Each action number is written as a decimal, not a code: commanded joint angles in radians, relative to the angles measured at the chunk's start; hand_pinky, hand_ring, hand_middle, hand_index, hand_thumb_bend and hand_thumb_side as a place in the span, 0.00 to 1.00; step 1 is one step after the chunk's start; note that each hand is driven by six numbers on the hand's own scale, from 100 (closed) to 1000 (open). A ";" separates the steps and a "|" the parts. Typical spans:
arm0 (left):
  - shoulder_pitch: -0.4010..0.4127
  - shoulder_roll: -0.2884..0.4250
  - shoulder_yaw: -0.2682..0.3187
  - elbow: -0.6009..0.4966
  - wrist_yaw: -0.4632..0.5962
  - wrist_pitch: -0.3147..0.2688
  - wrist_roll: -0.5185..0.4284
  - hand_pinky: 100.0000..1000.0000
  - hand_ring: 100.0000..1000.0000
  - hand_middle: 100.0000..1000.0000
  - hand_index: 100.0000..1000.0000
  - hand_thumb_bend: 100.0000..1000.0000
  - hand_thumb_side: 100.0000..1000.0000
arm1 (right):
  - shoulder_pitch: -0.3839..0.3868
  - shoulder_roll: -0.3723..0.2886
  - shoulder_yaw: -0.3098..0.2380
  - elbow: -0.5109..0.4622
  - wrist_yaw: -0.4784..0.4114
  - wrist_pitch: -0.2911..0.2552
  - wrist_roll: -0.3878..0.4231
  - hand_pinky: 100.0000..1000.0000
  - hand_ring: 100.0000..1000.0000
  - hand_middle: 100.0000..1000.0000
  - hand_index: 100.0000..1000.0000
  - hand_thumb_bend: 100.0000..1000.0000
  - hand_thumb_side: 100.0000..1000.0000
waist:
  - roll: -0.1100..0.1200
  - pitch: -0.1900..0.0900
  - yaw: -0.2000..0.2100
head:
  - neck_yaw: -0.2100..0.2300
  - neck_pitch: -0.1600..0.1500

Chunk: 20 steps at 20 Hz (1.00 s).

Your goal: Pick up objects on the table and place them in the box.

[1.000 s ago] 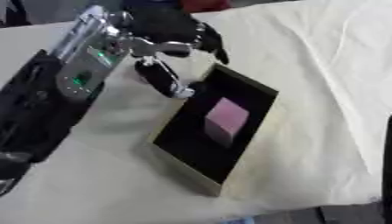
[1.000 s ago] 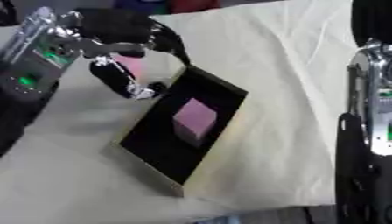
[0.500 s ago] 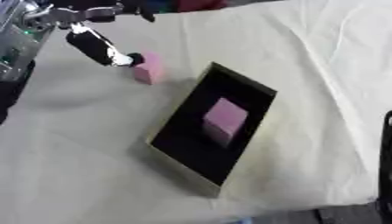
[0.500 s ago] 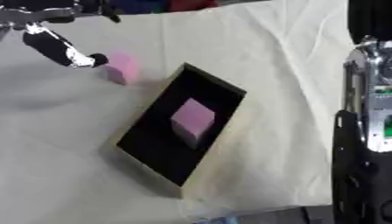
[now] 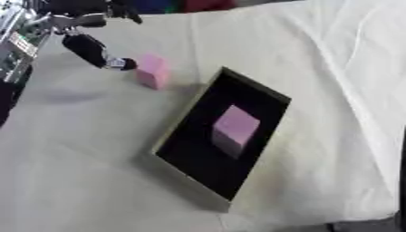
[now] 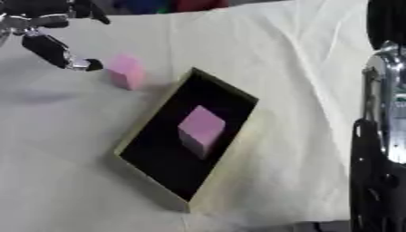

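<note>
Left robot hand (image 5: 89,46) empty, fingers uncurled, one fingertip just beside the pink cube (image 5: 152,70) on the surface — I'd straddle its sides squarely, then carry to the box (image 5: 195,119).

The left hand (image 5: 89,47) is black with silver joints; a black-and-silver right arm (image 6: 380,149) fills the right edge.

Cloth-covered table (image 5: 317,54) — black box (image 5: 190,174) and pink cube (image 5: 152,70) on it
</note>
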 commanded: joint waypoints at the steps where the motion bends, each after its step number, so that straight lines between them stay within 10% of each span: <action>1: -0.039 0.017 0.022 0.028 -0.026 -0.021 0.018 0.78 0.84 0.82 0.91 0.43 0.62 | -0.026 -0.023 -0.009 -0.001 -0.001 -0.006 0.001 0.84 0.81 0.54 0.77 0.00 1.00 | -0.002 -0.010 -0.004 | 0.008 -0.028; 20: -0.091 -0.005 0.018 0.099 -0.047 -0.107 -0.001 0.80 0.86 0.85 0.93 0.33 0.51 | -0.055 -0.035 -0.016 0.010 -0.012 -0.004 0.007 0.85 0.81 0.54 0.77 0.00 1.00 | 0.010 0.041 -0.029 | 0.010 -0.078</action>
